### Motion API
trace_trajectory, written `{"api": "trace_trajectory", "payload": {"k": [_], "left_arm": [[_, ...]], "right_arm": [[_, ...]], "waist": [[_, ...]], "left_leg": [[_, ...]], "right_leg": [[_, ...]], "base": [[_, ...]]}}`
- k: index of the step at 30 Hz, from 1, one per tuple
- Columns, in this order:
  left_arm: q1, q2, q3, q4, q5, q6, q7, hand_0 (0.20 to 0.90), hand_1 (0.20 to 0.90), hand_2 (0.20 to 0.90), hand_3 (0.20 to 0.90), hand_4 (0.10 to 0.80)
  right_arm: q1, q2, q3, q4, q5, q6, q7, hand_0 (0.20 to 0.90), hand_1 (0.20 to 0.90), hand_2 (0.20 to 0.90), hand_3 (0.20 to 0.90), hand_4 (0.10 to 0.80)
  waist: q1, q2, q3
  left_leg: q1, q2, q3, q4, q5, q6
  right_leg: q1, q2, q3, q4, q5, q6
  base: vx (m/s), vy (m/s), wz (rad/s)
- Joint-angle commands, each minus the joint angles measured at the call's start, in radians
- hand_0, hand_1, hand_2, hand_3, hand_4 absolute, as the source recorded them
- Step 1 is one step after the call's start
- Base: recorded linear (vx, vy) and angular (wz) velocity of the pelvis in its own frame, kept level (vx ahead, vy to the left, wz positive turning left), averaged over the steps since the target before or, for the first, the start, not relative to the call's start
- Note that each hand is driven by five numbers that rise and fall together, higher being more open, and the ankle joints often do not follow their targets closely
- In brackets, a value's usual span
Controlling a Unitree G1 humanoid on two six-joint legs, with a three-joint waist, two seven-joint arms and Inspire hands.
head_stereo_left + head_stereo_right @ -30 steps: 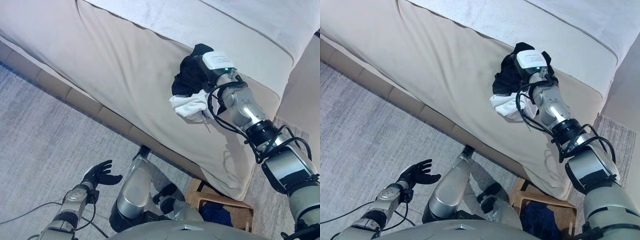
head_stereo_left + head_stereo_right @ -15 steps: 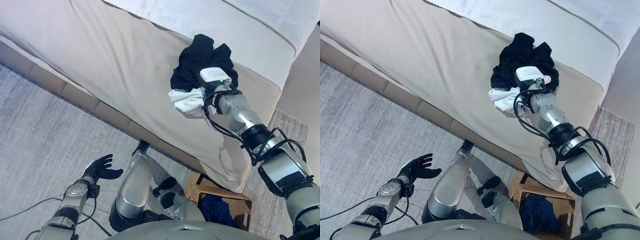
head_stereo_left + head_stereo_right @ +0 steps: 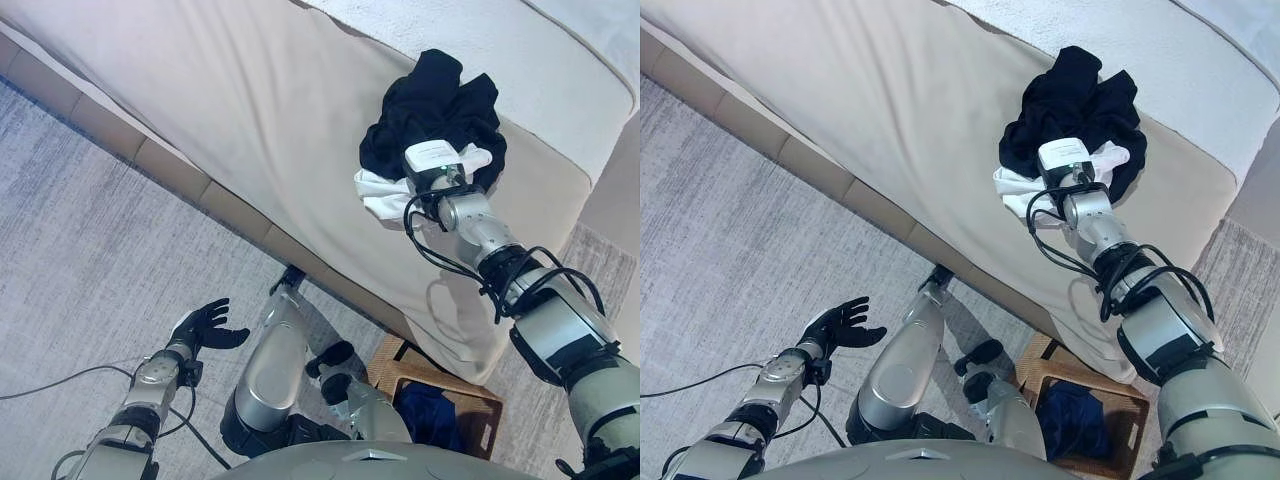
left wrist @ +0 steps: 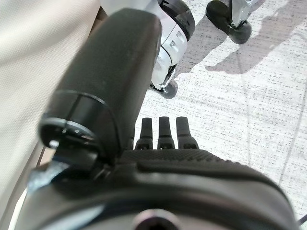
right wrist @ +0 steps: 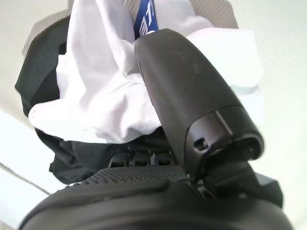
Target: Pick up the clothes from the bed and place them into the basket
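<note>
A bundle of clothes, a black garment (image 3: 432, 100) and a white one (image 3: 377, 196), lies against the upper side of the beige bed (image 3: 250, 120). My right hand (image 5: 144, 191) is open on the bundle: its thumb (image 5: 184, 86) presses over the white cloth (image 5: 96, 100) and its fingers are spread straight at the black cloth beneath. In the eye views the hand is buried in the bundle. My left hand (image 3: 205, 325) hangs open and empty above the grey carpet at the lower left, its fingers (image 4: 163, 134) straight.
A woven basket (image 3: 1035, 365) stands on the floor at the lower right, below the bed's corner, with a dark blue garment (image 3: 1070, 415) in it. A white cover (image 3: 560, 50) lies on top of the bed. Grey carpet (image 3: 80, 230) spreads to the left.
The camera has shifted. My right hand has moved down deeper into the bundle, and more of the black garment now bunches above it. My left hand has kept its pose.
</note>
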Motion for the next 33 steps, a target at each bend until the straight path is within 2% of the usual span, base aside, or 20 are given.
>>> {"api": "trace_trajectory", "payload": {"k": [1,3,6,11,16,21,24,29,33], "left_arm": [[0.048,0.019,-0.076,-0.036,0.006,-0.023,-0.008,0.900,0.900,0.900,0.900,0.800],[0.048,0.015,-0.081,-0.044,0.008,-0.019,-0.004,0.900,0.900,0.900,0.900,0.800],[0.057,0.002,-0.093,-0.043,0.009,-0.024,0.014,0.900,0.900,0.900,0.900,0.800],[0.094,-0.024,-0.084,-0.011,0.013,-0.070,0.034,0.900,0.900,0.900,0.900,0.800],[0.130,-0.033,-0.082,0.002,0.033,-0.077,0.017,0.900,0.900,0.900,0.900,0.800],[0.156,-0.040,-0.087,0.014,0.057,-0.061,0.005,0.900,0.900,0.900,0.900,0.800],[0.160,-0.046,-0.086,0.021,0.067,-0.062,0.006,0.900,0.900,0.900,0.900,0.800],[0.160,-0.054,-0.087,0.023,0.085,-0.041,0.009,0.900,0.900,0.900,0.900,0.800],[0.152,-0.054,-0.084,0.025,0.085,-0.029,0.008,0.900,0.900,0.900,0.900,0.800]], "right_arm": [[-0.058,-0.016,0.049,-0.002,-0.022,0.024,-0.066,0.300,0.300,0.300,0.200,0.100],[-0.061,-0.016,0.041,-0.022,0.031,0.040,-0.141,0.300,0.300,0.300,0.200,0.100],[-0.095,-0.034,-0.030,-0.151,0.189,0.069,-0.380,0.300,0.300,0.300,0.200,0.100],[-0.160,-0.065,-0.218,-0.347,0.321,-0.061,-0.733,0.300,0.300,0.300,0.200,0.100],[-0.216,-0.116,-0.349,-0.551,0.382,-0.151,-0.947,0.300,0.300,0.300,0.200,0.100],[-0.198,-0.176,-0.407,-0.711,0.436,-0.157,-0.993,0.300,0.300,0.300,0.200,0.100],[-0.177,-0.178,-0.414,-0.743,0.453,-0.156,-0.991,0.300,0.300,0.300,0.200,0.100],[-0.103,-0.151,-0.405,-0.722,0.497,-0.145,-0.918,0.300,0.300,0.300,0.200,0.100],[-0.042,-0.125,-0.369,-0.631,0.512,-0.133,-0.799,0.300,0.300,0.300,0.200,0.100]], "waist": [[0.021,0.045,-0.031],[0.020,0.046,-0.031],[0.007,0.050,-0.034],[-0.016,0.046,-0.048],[-0.027,0.052,-0.091],[-0.042,0.060,-0.151],[-0.047,0.061,-0.167],[-0.054,0.065,-0.189],[-0.060,0.067,-0.192]], "left_leg": [[0.105,0.021,0.056,-0.177,-0.008,0.073],[0.103,0.020,0.055,-0.175,-0.009,0.074],[0.111,0.022,0.059,-0.172,-0.016,0.077],[0.135,0.029,0.078,-0.171,-0.036,0.081],[0.169,0.015,0.079,-0.166,-0.057,0.089],[0.201,-0.005,0.075,-0.161,-0.072,0.097],[0.211,-0.010,0.073,-0.163,-0.075,0.099],[0.226,-0.015,0.072,-0.167,-0.078,0.098],[0.227,-0.013,0.075,-0.166,-0.080,0.097]], "right_leg": [[-0.002,-0.029,-0.003,0.176,-0.032,-0.015],[-0.001,-0.028,-0.005,0.172,-0.023,-0.011],[0.000,-0.029,0.006,0.172,-0.006,-0.006],[0.015,-0.024,0.044,0.168,-0.009,-0.007],[0.039,-0.035,0.064,0.162,-0.003,-0.004],[0.061,-0.050,0.069,0.154,0.002,0.002],[0.068,-0.052,0.072,0.150,0.002,0.003],[0.082,-0.054,0.073,0.139,-0.001,0.003],[0.083,-0.054,0.073,0.134,-0.001,0.001]], "base": [[0.028,-0.029,0.06],[0.020,-0.013,0.05],[0.018,-0.002,0.02],[0.011,0.019,-0.03],[0.086,0.067,-0.09],[0.102,0.066,-0.02],[0.052,0.028,-0.03],[0.041,0.013,0.01],[0.000,0.000,0.00]]}}
